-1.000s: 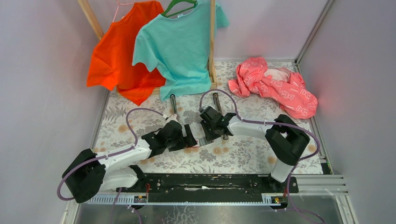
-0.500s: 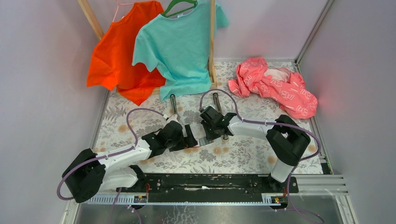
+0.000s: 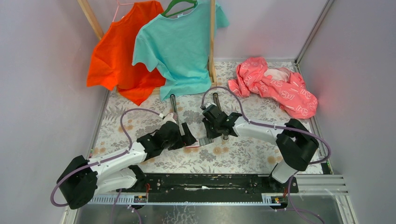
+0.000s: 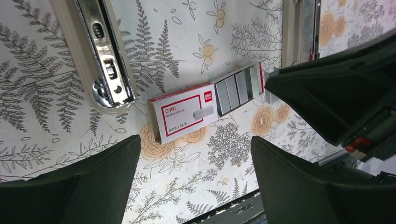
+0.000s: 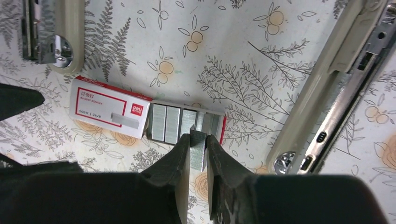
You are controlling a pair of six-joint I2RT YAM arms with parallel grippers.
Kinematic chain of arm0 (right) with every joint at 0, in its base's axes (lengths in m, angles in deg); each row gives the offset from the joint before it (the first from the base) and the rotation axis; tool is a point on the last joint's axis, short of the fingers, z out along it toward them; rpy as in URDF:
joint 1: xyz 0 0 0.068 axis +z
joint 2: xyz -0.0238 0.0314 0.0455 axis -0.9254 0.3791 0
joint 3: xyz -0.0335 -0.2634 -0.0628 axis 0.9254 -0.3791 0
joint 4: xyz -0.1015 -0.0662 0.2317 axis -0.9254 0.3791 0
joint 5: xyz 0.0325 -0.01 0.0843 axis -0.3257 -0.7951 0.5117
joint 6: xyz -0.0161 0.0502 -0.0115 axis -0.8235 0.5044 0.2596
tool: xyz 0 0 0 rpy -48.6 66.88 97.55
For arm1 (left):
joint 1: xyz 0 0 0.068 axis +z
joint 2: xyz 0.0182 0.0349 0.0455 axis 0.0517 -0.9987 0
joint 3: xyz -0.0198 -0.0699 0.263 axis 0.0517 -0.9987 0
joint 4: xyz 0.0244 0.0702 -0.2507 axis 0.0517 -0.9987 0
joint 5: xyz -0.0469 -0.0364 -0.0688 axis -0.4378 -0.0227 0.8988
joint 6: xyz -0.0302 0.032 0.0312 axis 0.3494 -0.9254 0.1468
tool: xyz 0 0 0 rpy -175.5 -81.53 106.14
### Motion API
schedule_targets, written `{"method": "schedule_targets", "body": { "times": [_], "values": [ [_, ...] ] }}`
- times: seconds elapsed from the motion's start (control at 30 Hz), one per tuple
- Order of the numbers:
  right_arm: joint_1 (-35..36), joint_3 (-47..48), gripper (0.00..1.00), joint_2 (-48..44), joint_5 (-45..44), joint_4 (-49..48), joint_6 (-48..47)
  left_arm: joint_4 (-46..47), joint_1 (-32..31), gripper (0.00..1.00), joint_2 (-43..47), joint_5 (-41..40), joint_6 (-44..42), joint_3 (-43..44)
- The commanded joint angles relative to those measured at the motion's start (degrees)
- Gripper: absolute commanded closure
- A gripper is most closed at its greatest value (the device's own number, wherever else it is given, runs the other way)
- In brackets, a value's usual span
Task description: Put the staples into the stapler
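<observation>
Right end effector (image 5: pixel 198 142) pinches a staple strip (image 5: pixel 197 155) at the open staples box (image 5: pixel 109 109), frame centre. Left end effector (image 4: pixel 196 175) spread wide, lower frame.

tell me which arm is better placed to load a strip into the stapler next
Right. The right gripper pinches a staple strip at the open box, with the open stapler close beside it. The left gripper hangs open above the box, holding nothing.
</observation>
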Motion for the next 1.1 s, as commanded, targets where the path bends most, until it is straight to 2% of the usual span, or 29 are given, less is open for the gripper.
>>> {"method": "schedule_targets", "body": {
  "times": [0.0, 0.2, 0.53, 1.07],
  "values": [
    [0.36, -1.12, 0.79, -5.70, -3.63, -0.92, -1.52, -1.17, -0.19, 0.05, 2.33, -3.72, 0.27, -0.90],
    [-2.24, -3.31, 0.80, -9.46, -4.07, -0.96, -3.23, -2.29, -0.18, 0.03, 3.95, -5.71, -0.04, -1.06],
    [-9.77, -9.23, 0.79, -14.95, -1.07, -6.65, -5.71, -2.55, -0.14, 0.01, 8.74, -8.15, -0.30, -2.66],
    [-15.66, -12.20, 0.80, -13.88, 3.43, -13.34, -8.98, -2.26, -0.04, 0.00, 11.67, -9.40, -0.62, -3.94]
  ]
}}
